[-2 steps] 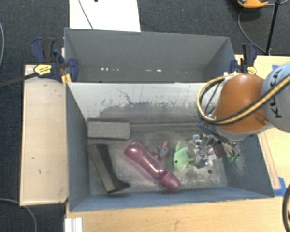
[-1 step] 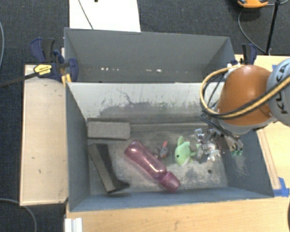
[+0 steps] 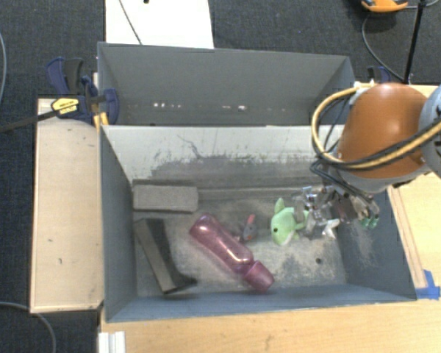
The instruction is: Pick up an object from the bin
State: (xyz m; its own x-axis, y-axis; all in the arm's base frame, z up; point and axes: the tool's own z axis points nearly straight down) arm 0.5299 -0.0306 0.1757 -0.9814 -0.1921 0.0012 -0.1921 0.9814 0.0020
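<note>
The gripper (image 3: 317, 215) hangs low in the bin (image 3: 206, 145); whether it is open or closed cannot be told. Just beside it, on the side away from the arm, lies a small green toy (image 3: 283, 226). Farther that way a purple bottle (image 3: 228, 252) lies slantwise.

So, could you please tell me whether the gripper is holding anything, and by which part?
That cannot be told: the gripper is down by the small green toy at the right of the bin, but no hold on it is visible.
</note>
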